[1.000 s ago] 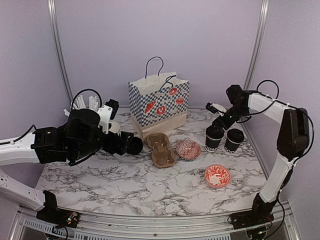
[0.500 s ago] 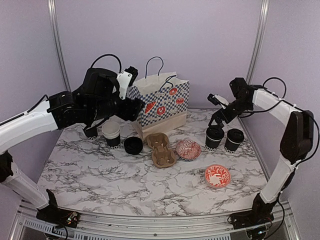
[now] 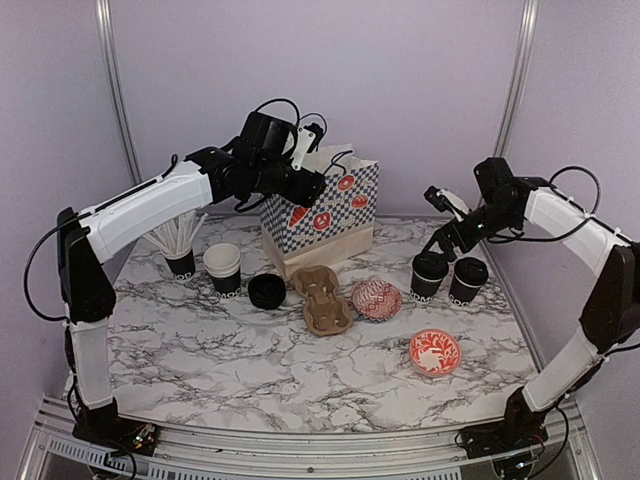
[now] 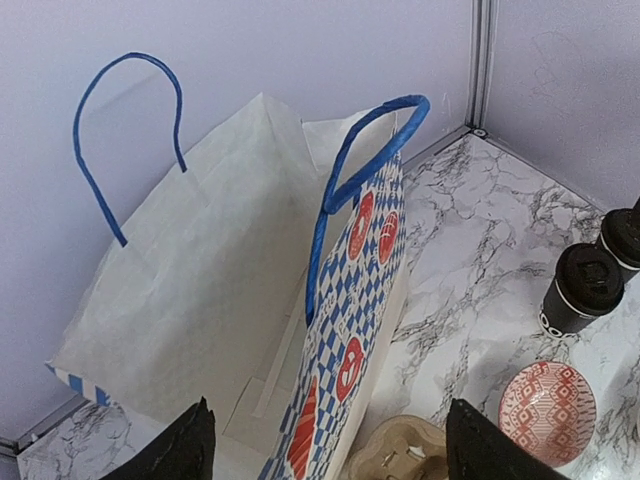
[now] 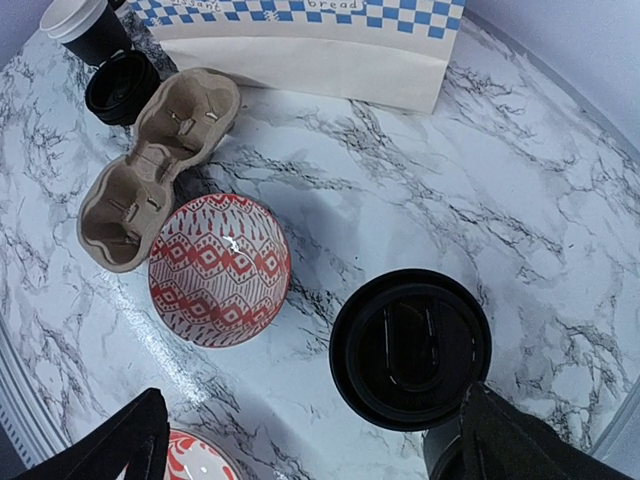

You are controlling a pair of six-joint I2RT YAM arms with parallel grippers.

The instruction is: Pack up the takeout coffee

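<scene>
Two lidded black coffee cups (image 3: pixel 428 277) (image 3: pixel 467 280) stand at the right; the right wrist view looks down on one lid (image 5: pixel 410 348). A stack of open black cups with white insides (image 3: pixel 223 268) stands at the left, with a loose black lid (image 3: pixel 267 290) beside it. My left gripper (image 3: pixel 308 188) is open and empty, high over the open checkered paper bag (image 3: pixel 318 212); the bag's front wall (image 4: pixel 345 330) lies below between the jaws (image 4: pixel 335 450). My right gripper (image 3: pixel 440 243) is open and empty just above the left lidded cup (image 5: pixel 315 450).
A brown cardboard cup carrier (image 3: pixel 322 297) lies in front of the bag. Two red-and-white bowls (image 3: pixel 377 298) (image 3: pixel 435 351) sit near the lidded cups. A black cup of wrapped straws (image 3: pixel 180 262) stands at the far left.
My left arm has risen slightly from the left and swung right to above the bag. My right gripper has shifted slightly up and right over the lidded cups.
</scene>
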